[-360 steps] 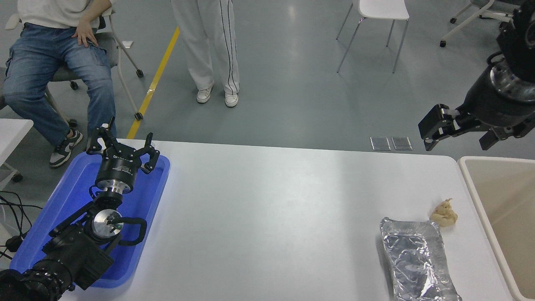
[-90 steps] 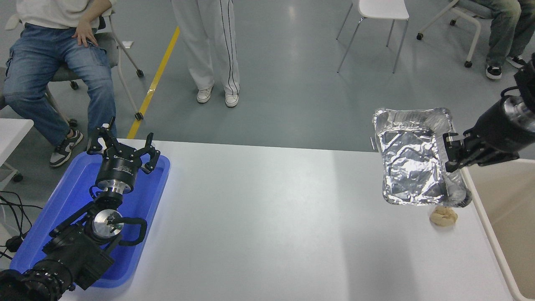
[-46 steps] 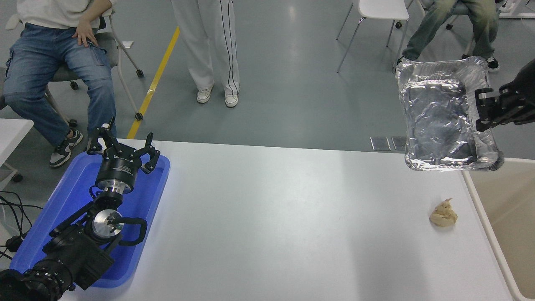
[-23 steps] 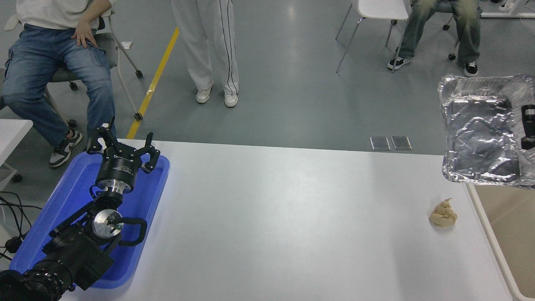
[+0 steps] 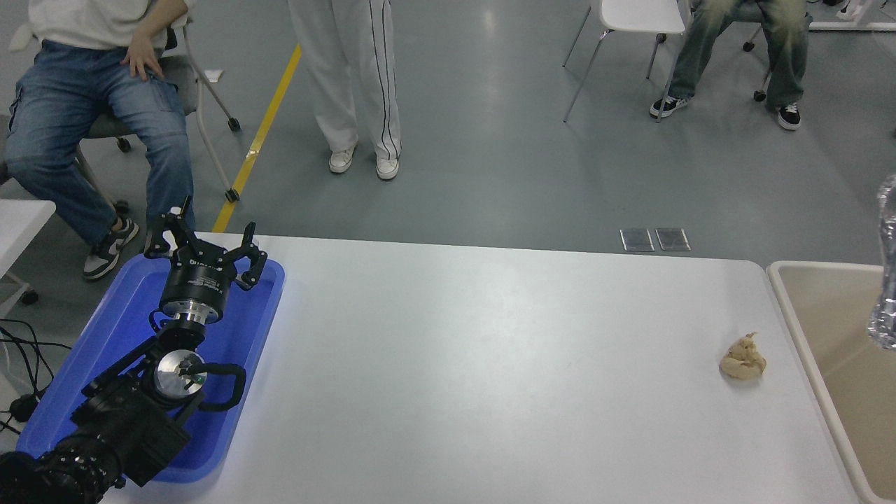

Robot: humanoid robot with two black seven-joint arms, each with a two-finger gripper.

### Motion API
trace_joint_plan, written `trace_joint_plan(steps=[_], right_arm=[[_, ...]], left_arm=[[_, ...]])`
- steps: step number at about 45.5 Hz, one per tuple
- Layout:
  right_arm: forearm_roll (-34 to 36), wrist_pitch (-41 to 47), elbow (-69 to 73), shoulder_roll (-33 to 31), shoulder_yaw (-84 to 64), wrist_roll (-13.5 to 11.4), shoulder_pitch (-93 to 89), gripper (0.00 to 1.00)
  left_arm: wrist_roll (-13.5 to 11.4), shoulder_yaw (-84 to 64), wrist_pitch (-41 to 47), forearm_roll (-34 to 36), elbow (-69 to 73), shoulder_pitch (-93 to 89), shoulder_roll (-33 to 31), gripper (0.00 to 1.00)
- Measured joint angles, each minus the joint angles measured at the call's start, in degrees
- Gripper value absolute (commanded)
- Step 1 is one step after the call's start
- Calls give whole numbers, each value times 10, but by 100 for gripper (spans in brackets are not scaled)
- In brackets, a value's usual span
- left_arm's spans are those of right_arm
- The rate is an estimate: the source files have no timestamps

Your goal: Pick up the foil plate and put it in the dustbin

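Observation:
Only a sliver of the shiny silver foil plate shows at the picture's right edge, held in the air above the beige dustbin. The rest of the plate is out of view. The dustbin stands against the table's right end, with its pale rim and part of its inside in view. My right gripper is out of view past the right edge. My left gripper is parked open over the blue tray at the lower left, holding nothing.
A small beige lumpy wad lies on the white table near its right end. A shallow blue tray lies under the left arm. People sit and stand beyond the far edge, with a white chair.
The foil plate has moved further right over the dustbin and almost out of the picture. The right gripper has left the view. The left arm has not moved.

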Motion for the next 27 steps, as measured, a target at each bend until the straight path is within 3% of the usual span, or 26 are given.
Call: trace_joint_plan(steps=[27], right_arm=[[-43, 0, -94, -65, 42, -1, -53, 0]], left_arm=[[0, 0, -1, 0, 0, 0, 0, 100]])
